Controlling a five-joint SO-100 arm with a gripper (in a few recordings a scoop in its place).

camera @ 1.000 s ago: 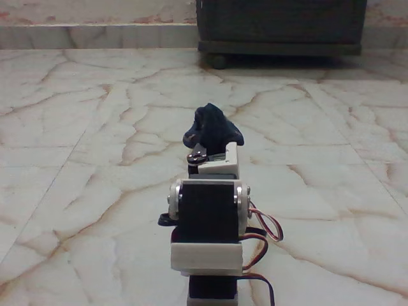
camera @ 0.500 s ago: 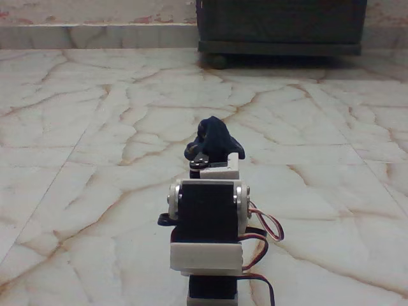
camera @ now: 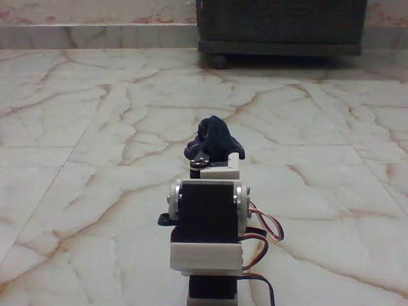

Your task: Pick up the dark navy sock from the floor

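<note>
The dark navy sock (camera: 215,137) is bunched beyond the gripper (camera: 213,159) above the floor (camera: 95,127). Whether it is clamped cannot be told. Soft, light cloth, best pinched at a thick fold.

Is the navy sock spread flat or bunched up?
Bunched: the navy sock forms a dark rounded clump just beyond the arm.
</note>
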